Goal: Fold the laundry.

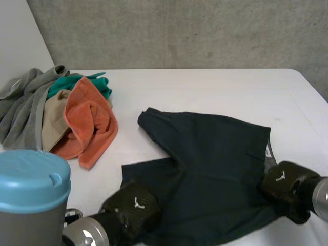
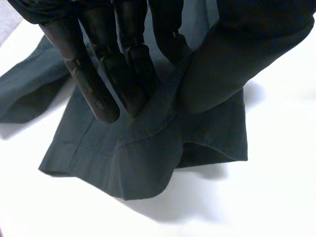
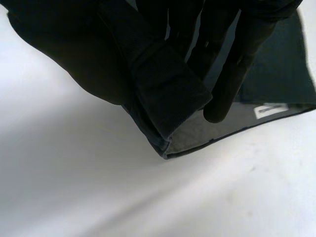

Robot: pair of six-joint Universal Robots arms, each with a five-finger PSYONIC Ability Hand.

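As wrist views show, left hand and right hand pinch shorts.

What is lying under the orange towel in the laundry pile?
A beige cloth lies under the orange towel, and a teal cloth reaches under its far edge. The towel covers how far they go and anything else below it.

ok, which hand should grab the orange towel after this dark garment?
Left, probably. The orange towel lies in the pile nearest the left hand. The right hand pinches the opposite edge of the dark garment, which lies between it and the towel. Both pinch it and must release first.
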